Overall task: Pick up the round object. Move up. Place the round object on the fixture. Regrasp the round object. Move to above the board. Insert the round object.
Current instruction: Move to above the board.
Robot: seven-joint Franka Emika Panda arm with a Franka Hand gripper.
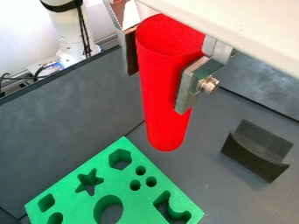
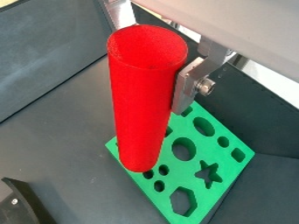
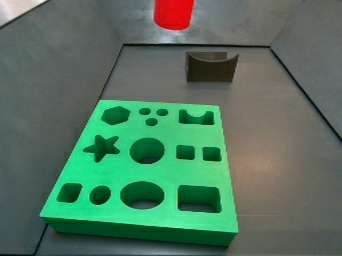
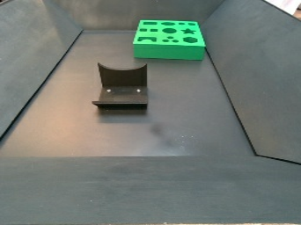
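My gripper (image 1: 162,70) is shut on the round object (image 1: 163,87), a bright red cylinder that hangs upright, held near its upper end. A silver finger (image 2: 187,86) presses its side, and the peg (image 2: 142,96) fills the gap between the jaws. It hangs high above the floor. In a side view only its lower end (image 3: 174,12) shows, at the upper edge. The green board (image 3: 80,185) with shaped holes lies flat below; it also shows as the board (image 1: 70,188), (image 2: 233,144), (image 4: 194,48). The dark fixture (image 3: 211,66), (image 4: 121,88), (image 1: 257,147) stands apart from the board with nothing in its notch.
Dark grey sloping walls (image 4: 47,61) close in the floor on all sides. A white robot base (image 1: 65,26) with cables (image 1: 30,77) stands outside the wall. A corner of the fixture (image 2: 21,203) shows in a wrist view.
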